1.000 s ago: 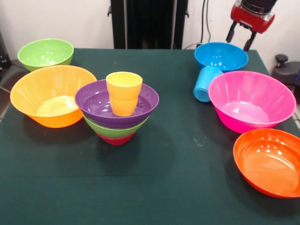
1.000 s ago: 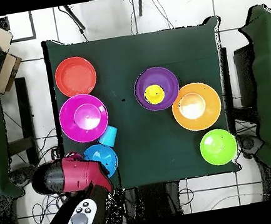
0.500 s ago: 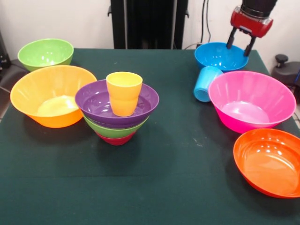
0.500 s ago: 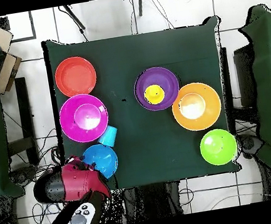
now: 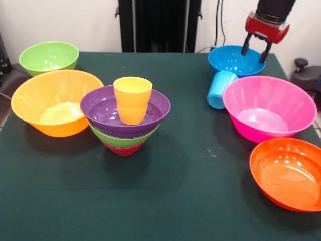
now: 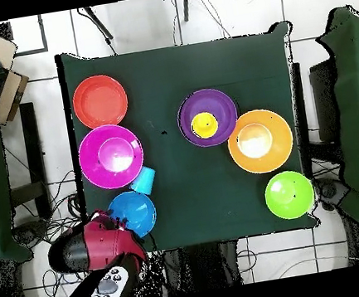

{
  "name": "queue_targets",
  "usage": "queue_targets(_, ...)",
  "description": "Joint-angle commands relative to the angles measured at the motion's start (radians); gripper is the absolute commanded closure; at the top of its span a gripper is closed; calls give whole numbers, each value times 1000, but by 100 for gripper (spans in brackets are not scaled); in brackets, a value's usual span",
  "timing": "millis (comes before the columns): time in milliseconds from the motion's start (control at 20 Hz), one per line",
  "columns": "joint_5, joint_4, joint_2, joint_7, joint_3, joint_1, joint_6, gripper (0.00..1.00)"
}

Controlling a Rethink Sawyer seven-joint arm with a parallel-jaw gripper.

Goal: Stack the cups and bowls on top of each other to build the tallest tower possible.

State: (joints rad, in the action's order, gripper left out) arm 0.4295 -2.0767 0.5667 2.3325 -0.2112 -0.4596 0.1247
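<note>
front view, left to right on the bench (image 5: 165,201): a green bowl (image 5: 48,57) at the far corner; a large orange bowl (image 5: 56,102); the tower (image 5: 126,120), crimson, green and purple bowls nested, with the yellow cup (image 5: 133,99) upright on top. the blue cup (image 5: 220,89) lies on its side between the blue bowl (image 5: 236,60) and pink bowl (image 5: 269,107). a red-orange bowl (image 5: 287,173) sits nearest. the tool (image 5: 254,52) hangs over the blue bowl's rim, fingers spread, empty.

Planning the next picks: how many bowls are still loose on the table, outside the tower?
5: green bowl at the far corner, large orange bowl beside the tower, blue bowl under the gripper, pink bowl, red-orange bowl nearest the camera.
</note>
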Motion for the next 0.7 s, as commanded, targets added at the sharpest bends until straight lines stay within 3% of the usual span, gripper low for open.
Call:
queue_targets(50, 0, -51, -31, 165, 154, 51, -43, 0)
queue_targets(350, -40, -80, -15, 144, 253, 148, -100, 0)
queue_targets(700, -38, -85, 14, 136, 283, 169, -67, 0)
